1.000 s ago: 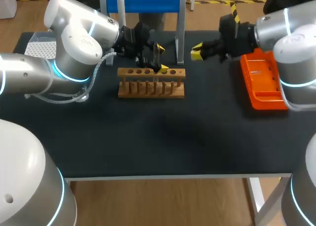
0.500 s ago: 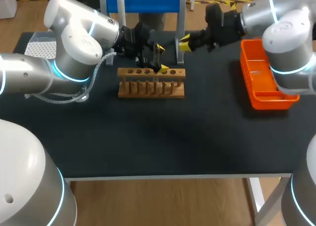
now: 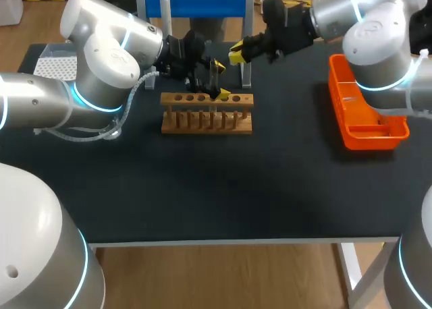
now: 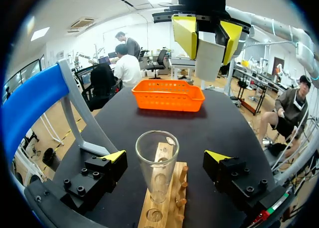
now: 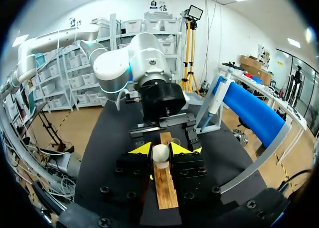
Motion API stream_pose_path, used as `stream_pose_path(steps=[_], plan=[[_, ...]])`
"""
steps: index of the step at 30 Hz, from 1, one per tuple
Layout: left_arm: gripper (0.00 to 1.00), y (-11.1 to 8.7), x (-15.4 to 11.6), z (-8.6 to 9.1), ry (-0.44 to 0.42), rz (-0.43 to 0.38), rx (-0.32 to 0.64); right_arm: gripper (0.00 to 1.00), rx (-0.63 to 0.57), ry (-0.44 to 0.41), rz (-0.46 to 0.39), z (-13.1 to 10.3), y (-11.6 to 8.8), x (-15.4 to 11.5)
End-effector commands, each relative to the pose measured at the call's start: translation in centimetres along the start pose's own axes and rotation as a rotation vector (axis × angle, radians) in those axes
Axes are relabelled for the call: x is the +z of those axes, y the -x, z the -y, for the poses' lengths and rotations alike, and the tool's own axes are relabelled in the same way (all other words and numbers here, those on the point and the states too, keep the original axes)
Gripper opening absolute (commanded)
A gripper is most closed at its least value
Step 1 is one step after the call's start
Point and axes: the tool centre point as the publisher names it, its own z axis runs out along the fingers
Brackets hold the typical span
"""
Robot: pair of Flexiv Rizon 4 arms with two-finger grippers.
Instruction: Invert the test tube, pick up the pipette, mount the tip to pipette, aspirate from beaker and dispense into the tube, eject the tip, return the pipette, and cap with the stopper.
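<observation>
Right gripper (image 5: 160,149): clamped on the white stopper (image 5: 160,157), raised above the wooden rack (image 3: 206,112).
Left gripper (image 4: 165,156): at the rack, fingers spread wide, holding nothing.
Test tube (image 4: 157,163): upright in the rack, mouth up, between those fingers, untouched.
Orange basket (image 3: 337,86): well apart from the rack.

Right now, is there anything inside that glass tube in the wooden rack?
The test tube looks empty, its mouth open. Its lower end sinks into the wooden rack, so the bottom is hidden.
</observation>
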Motion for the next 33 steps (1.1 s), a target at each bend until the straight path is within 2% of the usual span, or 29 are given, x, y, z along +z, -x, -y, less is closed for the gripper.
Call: stream_pose_path(steps=[1, 33], plan=[[1.00, 0.0, 0.0, 0.0, 0.001, -0.001, 0.000, 0.00, -0.001, -0.009, -0.011, -0.5, 0.6, 0.9], [1.00, 0.0, 0.0, 0.0, 0.001, -0.001, 0.000, 0.00, 0.005, -0.018, -0.033, -0.9, 1.3, 3.6]])
